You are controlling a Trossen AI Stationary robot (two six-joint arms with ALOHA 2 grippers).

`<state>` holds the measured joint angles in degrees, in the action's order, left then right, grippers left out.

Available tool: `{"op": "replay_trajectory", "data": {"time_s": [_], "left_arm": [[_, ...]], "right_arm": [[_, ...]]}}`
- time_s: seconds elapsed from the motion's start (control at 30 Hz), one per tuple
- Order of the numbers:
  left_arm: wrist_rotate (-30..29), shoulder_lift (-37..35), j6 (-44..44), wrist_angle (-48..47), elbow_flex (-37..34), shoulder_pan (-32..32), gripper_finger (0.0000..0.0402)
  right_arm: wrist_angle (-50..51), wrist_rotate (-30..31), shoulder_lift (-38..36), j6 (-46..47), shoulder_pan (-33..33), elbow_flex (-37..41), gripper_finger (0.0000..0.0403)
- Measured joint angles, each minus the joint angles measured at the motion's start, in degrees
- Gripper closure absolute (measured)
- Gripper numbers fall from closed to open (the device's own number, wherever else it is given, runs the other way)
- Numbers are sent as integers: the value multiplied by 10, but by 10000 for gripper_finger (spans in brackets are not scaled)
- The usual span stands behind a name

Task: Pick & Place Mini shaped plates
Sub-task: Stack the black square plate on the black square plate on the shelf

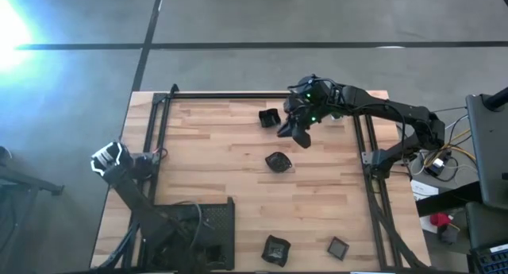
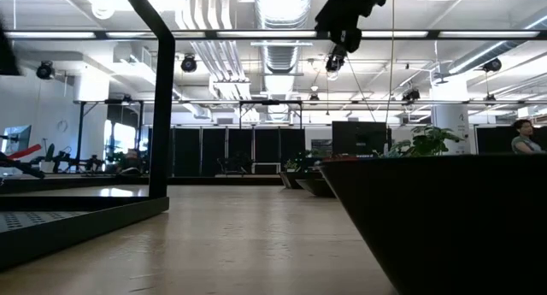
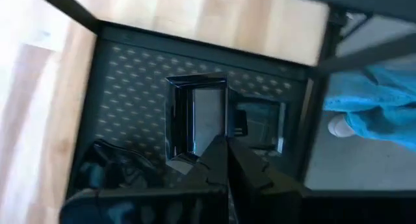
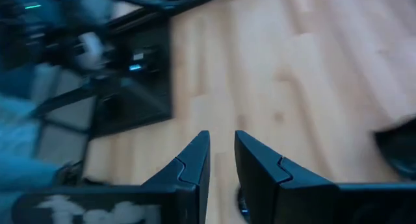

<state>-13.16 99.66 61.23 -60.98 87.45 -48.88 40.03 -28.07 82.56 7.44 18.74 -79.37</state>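
Several small dark mini plates lie flat on the wooden table: one at the far middle [image 1: 269, 117], one at the centre [image 1: 278, 161], two near the front edge [image 1: 276, 248] [image 1: 339, 247]. Two more lie in the black mesh tray [image 1: 214, 214] at the near left. My right gripper [image 4: 221, 143] is open and empty, raised above the table between the far and centre plates [image 1: 292, 131]. My left gripper [image 3: 225, 149] is shut on a square plate above the tray.
A black frame [image 1: 163, 107] runs along the table's left, far and right sides. In the low view a dark plate [image 2: 444, 218] fills the near right and the tray's edge [image 2: 51, 222] the left. Bare wood lies between the plates.
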Motion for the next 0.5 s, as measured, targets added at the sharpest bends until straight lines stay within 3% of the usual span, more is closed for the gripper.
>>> {"op": "replay_trajectory", "data": {"time_s": [0.23,0.5], "left_arm": [[2,23,6,4,25,-35,401],[11,52,2,54,28,-42,401]], "right_arm": [[0,-125,0,-38,0,0,335],[0,-130,0,-47,0,0,335]]}}
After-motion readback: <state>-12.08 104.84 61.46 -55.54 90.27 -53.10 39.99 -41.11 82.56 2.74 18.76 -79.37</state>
